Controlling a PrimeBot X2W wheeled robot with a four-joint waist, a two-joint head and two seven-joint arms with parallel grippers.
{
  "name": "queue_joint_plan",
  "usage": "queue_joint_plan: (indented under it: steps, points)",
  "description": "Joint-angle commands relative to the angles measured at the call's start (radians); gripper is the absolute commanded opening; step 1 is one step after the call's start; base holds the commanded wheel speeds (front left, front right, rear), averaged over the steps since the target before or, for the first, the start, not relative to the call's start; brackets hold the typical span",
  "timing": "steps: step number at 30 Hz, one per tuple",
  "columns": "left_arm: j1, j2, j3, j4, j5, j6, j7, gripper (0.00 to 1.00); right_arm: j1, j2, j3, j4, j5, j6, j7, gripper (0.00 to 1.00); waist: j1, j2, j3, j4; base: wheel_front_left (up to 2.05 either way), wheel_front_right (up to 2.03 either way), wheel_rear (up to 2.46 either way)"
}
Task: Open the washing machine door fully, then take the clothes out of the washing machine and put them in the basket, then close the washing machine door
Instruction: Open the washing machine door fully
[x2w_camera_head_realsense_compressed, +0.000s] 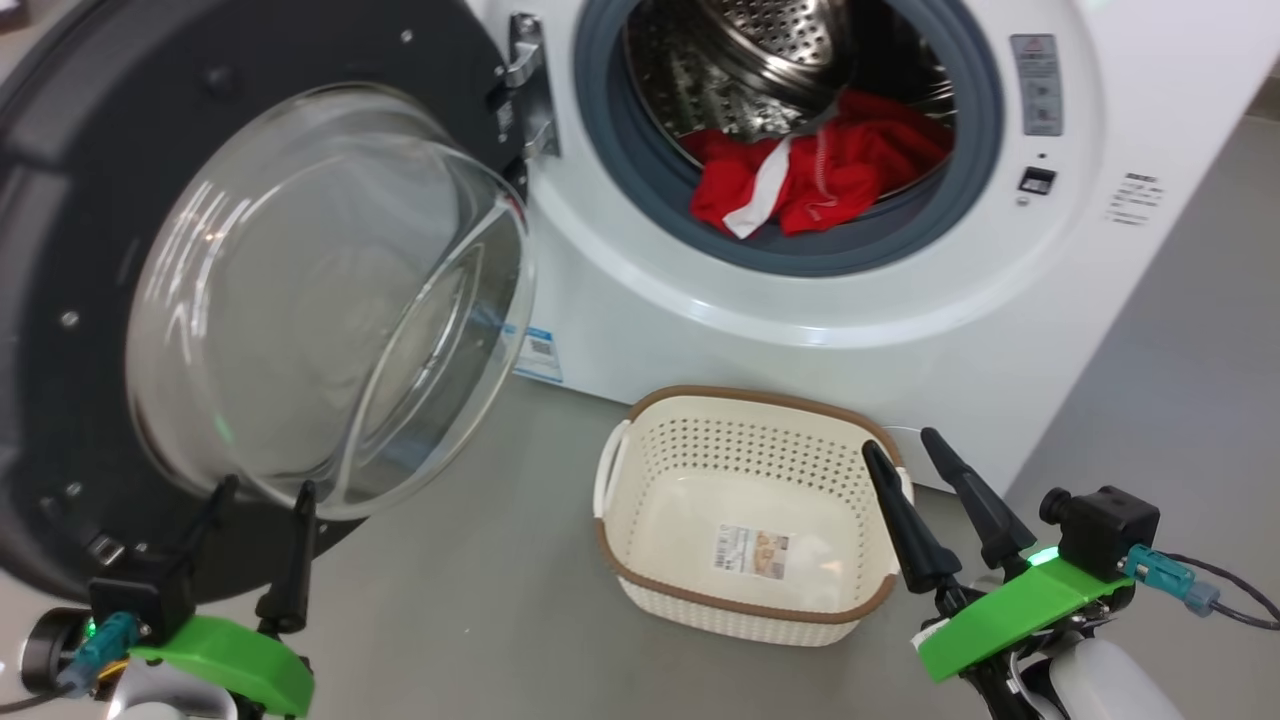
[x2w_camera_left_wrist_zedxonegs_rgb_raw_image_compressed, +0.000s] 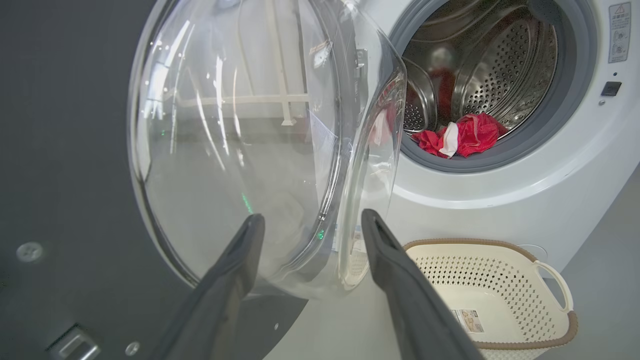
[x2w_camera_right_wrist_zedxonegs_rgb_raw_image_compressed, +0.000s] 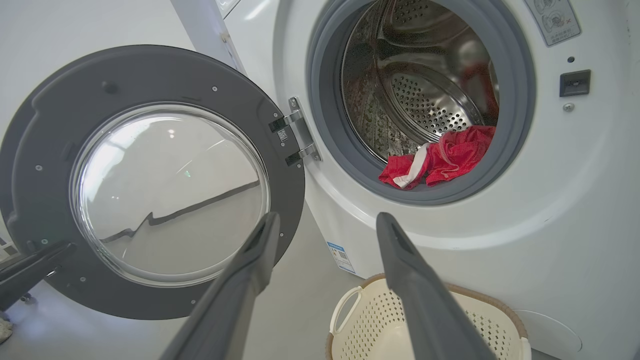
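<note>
The washing machine door (x2w_camera_head_realsense_compressed: 250, 300) stands swung open, left of the washing machine (x2w_camera_head_realsense_compressed: 700, 310). The clothes (x2w_camera_head_realsense_compressed: 820, 175), red with white trim, lie at the drum (x2w_camera_head_realsense_compressed: 760, 60) mouth. The basket (x2w_camera_head_realsense_compressed: 640, 570) sits on the floor (x2w_camera_head_realsense_compressed: 480, 600) below the opening. Left claw (x2w_camera_head_realsense_compressed: 267, 487): spread, gripping nothing, at the door's lower edge. Right claw (x2w_camera_head_realsense_compressed: 900, 440): spread, at the basket's right edge.

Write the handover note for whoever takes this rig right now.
Left pincer: open, empty, by the glass bowl of the washing machine door.
Right pincer: open, empty, near the right end of the basket.
Door swung wide to the left; red clothes lie at the front of the drum; basket empty but for its label, on the floor before the washing machine.
Done: door opened. Left: clothes into basket, then close door.
</note>
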Motion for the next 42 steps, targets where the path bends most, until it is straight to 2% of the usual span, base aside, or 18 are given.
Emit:
queue_joint_plan:
  steps: [1, 10, 19, 32, 38, 42]
  points:
    - [-0.010, 0.030, 0.032, -0.057, -0.003, 0.020, 0.002, 1.00, 0.012, -0.002, 0.023, -0.023, -0.003, 0.002, -0.012, 1.00, 0.0000, -0.0001, -0.016, -0.036, 0.00, 0.00, 0.00]
    - [0.064, 0.014, 0.027, -0.204, -0.008, 0.075, 0.022, 1.00, 0.020, -0.009, 0.027, -0.023, -0.004, 0.002, -0.012, 1.00, 0.0000, -0.0001, -0.034, -0.137, 0.00, 0.00, 0.00]
    - [0.114, -0.009, 0.033, -0.271, -0.013, 0.116, 0.010, 1.00, -0.001, -0.036, 0.022, -0.029, -0.015, 0.002, -0.012, 1.00, 0.0000, -0.0001, -0.036, -0.254, 0.00, 0.00, 0.00]
    - [0.158, -0.048, 0.051, -0.310, -0.001, 0.134, -0.012, 1.00, -0.028, -0.068, -0.020, -0.037, -0.051, 0.002, -0.012, 1.00, 0.0000, -0.0001, -0.032, -0.381, 0.00, 0.00, 0.00]
    - [0.182, -0.064, 0.078, -0.336, 0.025, 0.151, -0.015, 1.00, -0.031, -0.072, -0.032, -0.043, -0.069, 0.002, -0.012, 1.00, 0.0000, -0.0001, -0.032, -0.419, 0.00, 0.00, 0.00]
    - [0.202, -0.077, 0.102, -0.357, 0.041, 0.146, -0.015, 1.00, -0.033, -0.074, -0.035, -0.045, -0.077, 0.002, -0.012, 1.00, 0.0000, -0.0001, -0.031, -0.435, 0.00, 0.00, 0.00]
